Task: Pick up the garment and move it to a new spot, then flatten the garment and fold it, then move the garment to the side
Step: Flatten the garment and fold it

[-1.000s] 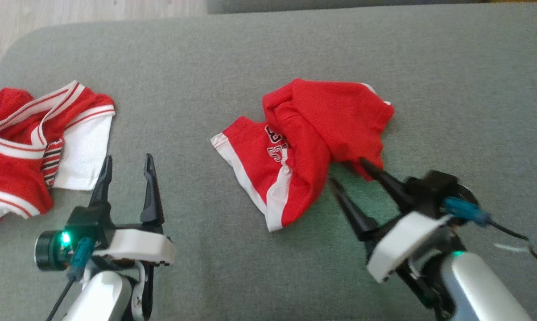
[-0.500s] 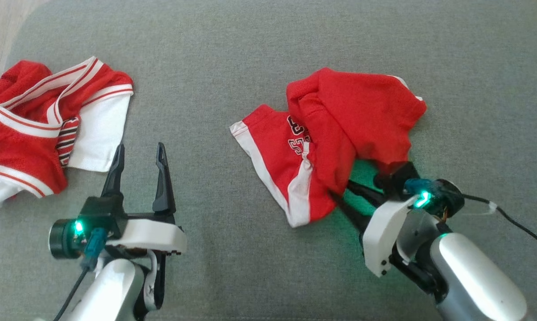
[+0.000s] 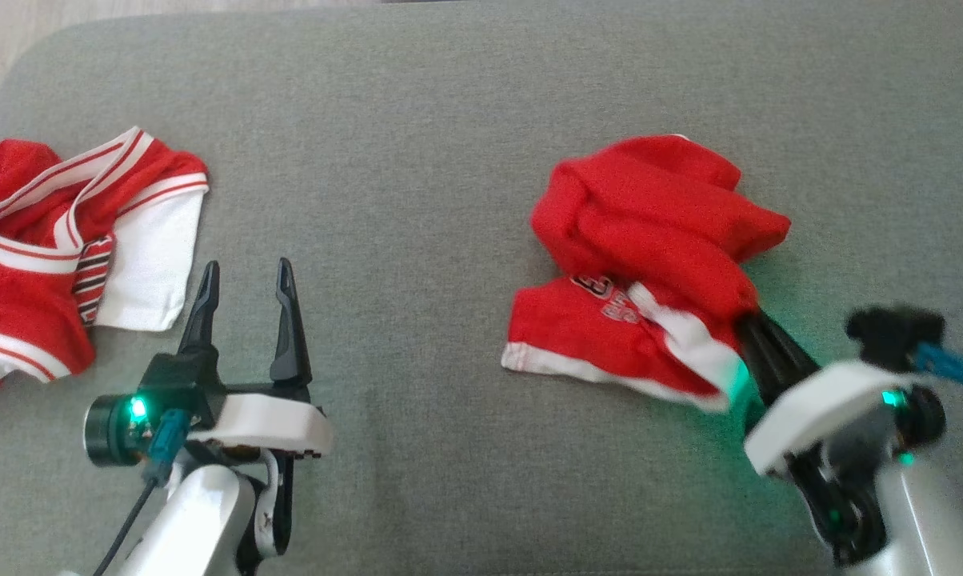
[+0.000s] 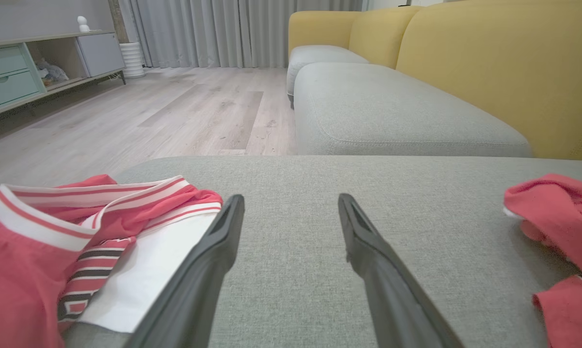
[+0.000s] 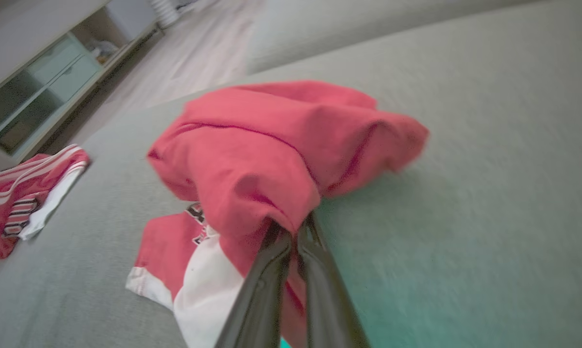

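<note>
- Right gripper sits at the lower right of the head view, fingers angled up and left, clenched on a fold of the garment. The right wrist view shows the tips pinched together with red cloth between them.
- Right forearm is pale and enters from the bottom right corner. A green wrist light tints the cushion beside it.
- Left gripper is at the lower left, fingers pointing up the view and spread wide, with only bare cushion between them. Contact with the cushion: cannot tell.
- Jersey, red with white stripes and a white panel, lies crumpled at the cushion's left edge, just beside the left gripper and well apart from the garment.
- Garment lies right of centre on the cushion. It is red with white trim and dark lettering, partly hidden.
- Its upper part is bunched in thick folds drawn toward the right gripper; a lower panel lies flat, white hem nearest the robot.
</note>
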